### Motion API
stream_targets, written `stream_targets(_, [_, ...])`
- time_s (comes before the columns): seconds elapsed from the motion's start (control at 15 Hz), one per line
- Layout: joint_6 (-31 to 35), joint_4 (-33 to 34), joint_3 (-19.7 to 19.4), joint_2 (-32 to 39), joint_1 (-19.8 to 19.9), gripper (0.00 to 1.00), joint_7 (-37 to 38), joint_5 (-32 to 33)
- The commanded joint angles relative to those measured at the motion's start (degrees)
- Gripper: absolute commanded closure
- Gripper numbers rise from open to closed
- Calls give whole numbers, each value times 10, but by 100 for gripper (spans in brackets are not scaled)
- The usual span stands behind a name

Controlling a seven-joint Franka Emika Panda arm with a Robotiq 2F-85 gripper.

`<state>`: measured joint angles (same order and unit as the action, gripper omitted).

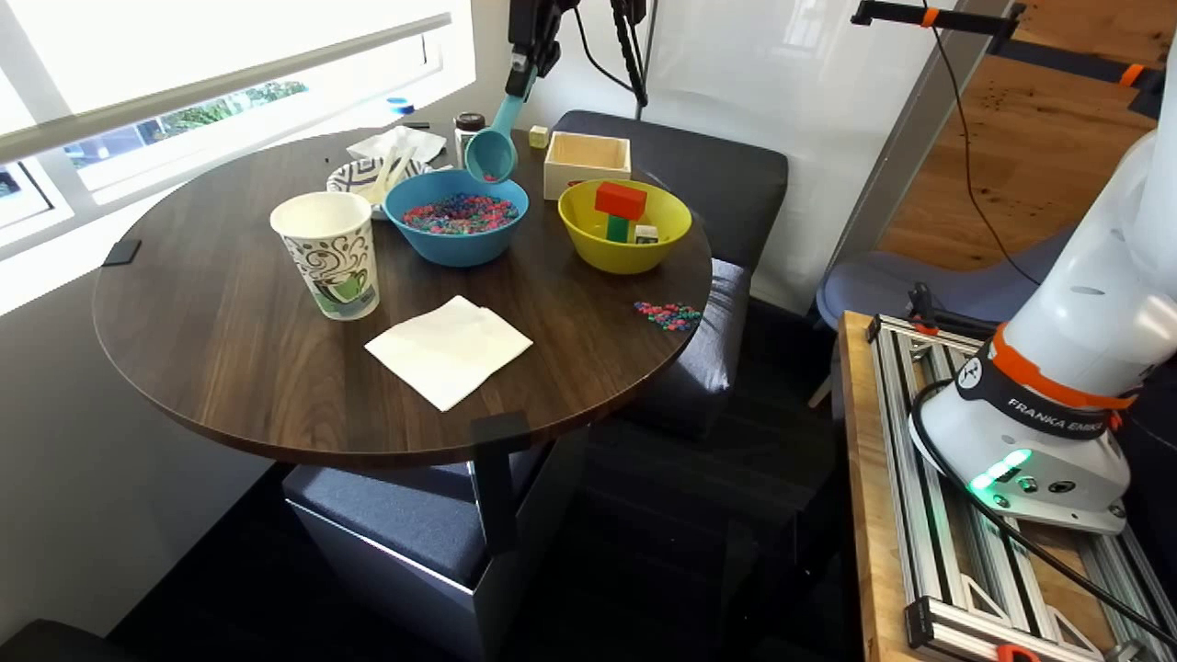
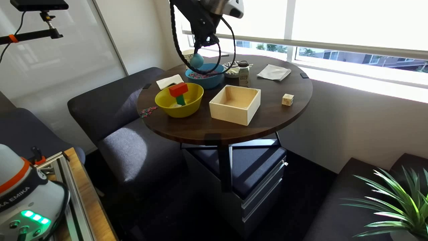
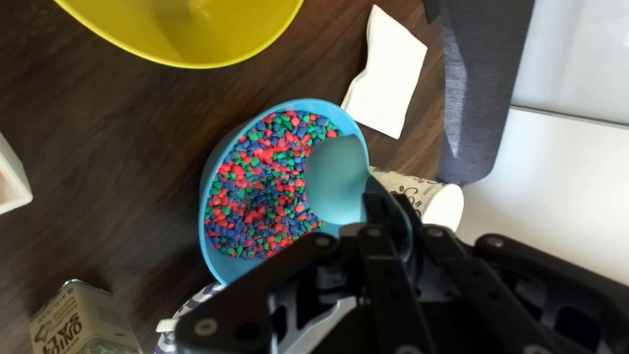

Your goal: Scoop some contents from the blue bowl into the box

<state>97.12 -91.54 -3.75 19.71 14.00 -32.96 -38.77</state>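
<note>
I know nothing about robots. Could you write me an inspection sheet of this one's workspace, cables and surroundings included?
Surface: round dark table; scattered bits lie near its edge.
Blue bowl: holds coloured bits.
Box: open-topped; no bits visible inside.
Clutter: yellow bowl with blocks, paper cup, salt bottle, wooden cube, patterned bowl, napkin and second napkin.
Fingers: gripping a blue spoon by its handle, above the blue bowl; reddish bits show at its lower rim.
Cables: black cables hang in loops near the fingers; in an exterior view they cross in front of the blue bowl.
Surroundings: window blind, grey seating, plant.
</note>
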Motion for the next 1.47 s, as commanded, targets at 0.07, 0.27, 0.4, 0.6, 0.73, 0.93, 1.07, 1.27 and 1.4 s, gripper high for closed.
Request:
stream_targets(0.07, [179,-142,17,-79,-55,98,-63,59])
stream_targets(0.27, [319,-179,37,-87,-79,98,-84,60])
stream_targets(0.4, [412,-185,50,-82,-88,98,-91,50])
stream_targets(0.6, [535,-194,60,-79,-93,98,-85,73])
stream_targets(0.73, [547,-217,53,-93,-91,98,-62,128])
stream_targets(0.93, [444,-241,43,-127,-78,98,-33,199])
stream_targets(1.07, [371,-237,45,-143,-70,98,-52,185])
stream_targets(1.27, [288,-228,40,-156,-68,98,-76,147])
stream_targets(1.4, [302,-215,35,-144,-75,91,-63,161])
